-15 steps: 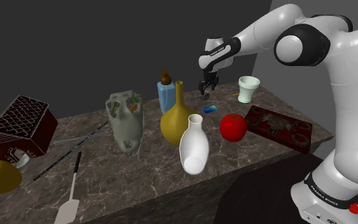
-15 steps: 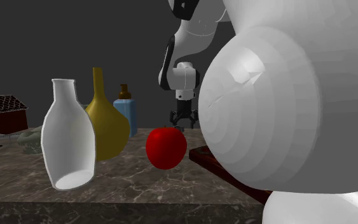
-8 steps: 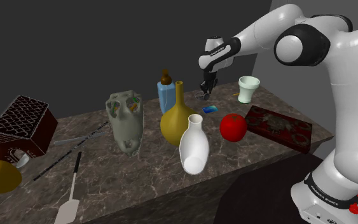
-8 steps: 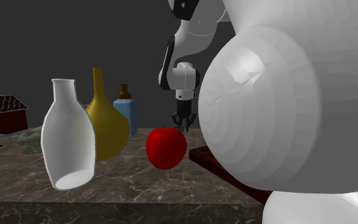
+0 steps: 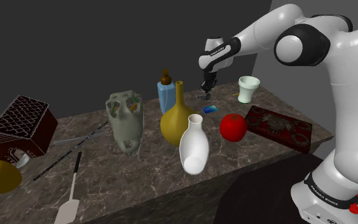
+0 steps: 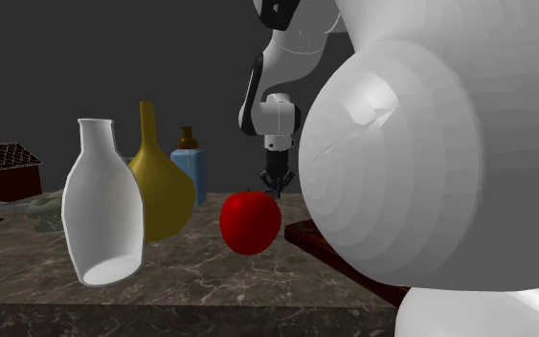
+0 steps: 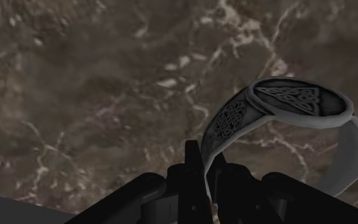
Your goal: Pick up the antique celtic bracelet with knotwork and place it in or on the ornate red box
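The hand (image 7: 199, 167) is clenched on the bracelet (image 7: 285, 102). In the wrist view its two black fingers stand almost together, with only the thin band pinched edge-on between them. The bracelet is a grey band with dark knotwork: a round knot panel near the fingers and a wider oval panel with a triangular knot further along. From the grip, its loop swings out to one side of the fingers and hangs over the brown marble desk (image 7: 107, 83). Whether it touches the desk cannot be told from that view.

In the shoulder view the hand (image 5: 205, 93) points down above the far part of the desk (image 5: 139, 184), between the blue bottle (image 5: 166, 94) on the shoulder view's left and the white cup (image 5: 248, 89) on its right. A small blue-green object (image 5: 210, 109) lies on the desk just beneath it. The red box (image 5: 279, 127), flat and patterned, lies near the desk's corner on the shoulder view's right, apart from the hand, with the red apple (image 5: 233, 127) just beside it.

In the second exterior view the hand (image 6: 277, 182) hangs just behind the apple (image 6: 250, 222), and the fingers appear close together
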Robot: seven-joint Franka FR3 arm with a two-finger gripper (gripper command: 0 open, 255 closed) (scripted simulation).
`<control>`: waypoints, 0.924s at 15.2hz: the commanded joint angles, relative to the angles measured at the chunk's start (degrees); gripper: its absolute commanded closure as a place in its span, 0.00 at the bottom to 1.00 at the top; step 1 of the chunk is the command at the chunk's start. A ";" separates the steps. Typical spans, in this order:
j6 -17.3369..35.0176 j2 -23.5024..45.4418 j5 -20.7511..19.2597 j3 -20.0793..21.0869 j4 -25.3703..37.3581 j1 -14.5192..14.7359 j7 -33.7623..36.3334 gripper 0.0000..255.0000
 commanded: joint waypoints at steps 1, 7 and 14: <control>-0.56 -0.39 -0.06 -0.04 0.15 0.03 0.04 1.00; -4.02 -2.69 -0.43 -0.28 1.32 0.16 0.27 1.00; -8.28 -4.96 -0.81 -0.50 3.32 0.26 0.51 1.00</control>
